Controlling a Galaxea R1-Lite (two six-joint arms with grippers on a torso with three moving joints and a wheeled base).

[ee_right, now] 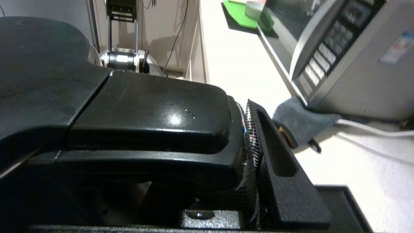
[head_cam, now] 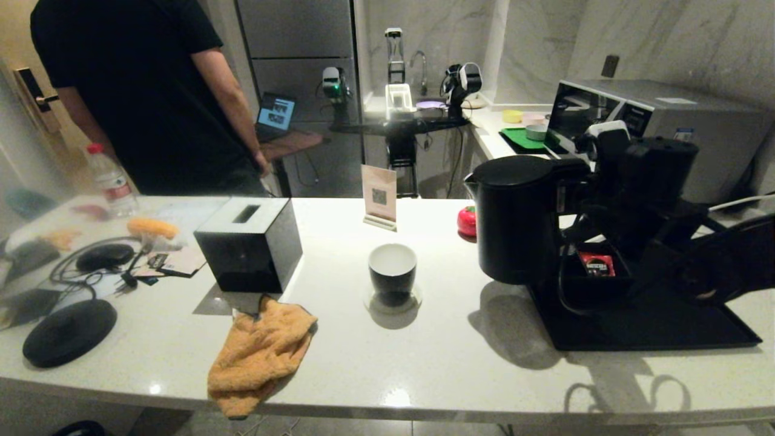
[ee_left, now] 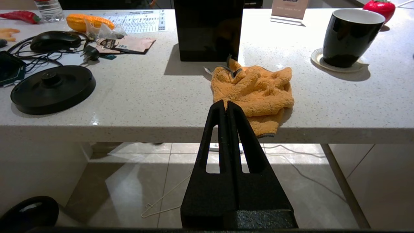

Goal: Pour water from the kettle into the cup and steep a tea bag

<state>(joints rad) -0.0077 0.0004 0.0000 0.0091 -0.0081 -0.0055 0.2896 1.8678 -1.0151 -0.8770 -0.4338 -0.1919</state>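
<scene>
At right of centre in the head view, the right gripper (head_cam: 584,181) clamps the handle of the black kettle (head_cam: 514,218), its jaws clenched on the handle. The kettle appears raised above the white counter (head_cam: 436,357), its shadow falling on the counter below, beside a black tray (head_cam: 654,330) at lower right. In the right wrist view one finger (ee_right: 278,161) presses against the side of the handle. The black cup (head_cam: 392,272), white inside, stands upright on a small coaster at the centre of the frame, well apart from the kettle and to its left. An orange cloth (head_cam: 257,354) hangs over the counter's near edge at lower left, in front of a black tissue box (head_cam: 248,245). The kettle's round base (head_cam: 69,332) lies at far left. The left gripper (ee_left: 226,106), seen only in its wrist view, hangs below the counter edge with its jaws pressed together, empty. A person in a black shirt (head_cam: 139,91) stands at upper left.
</scene>
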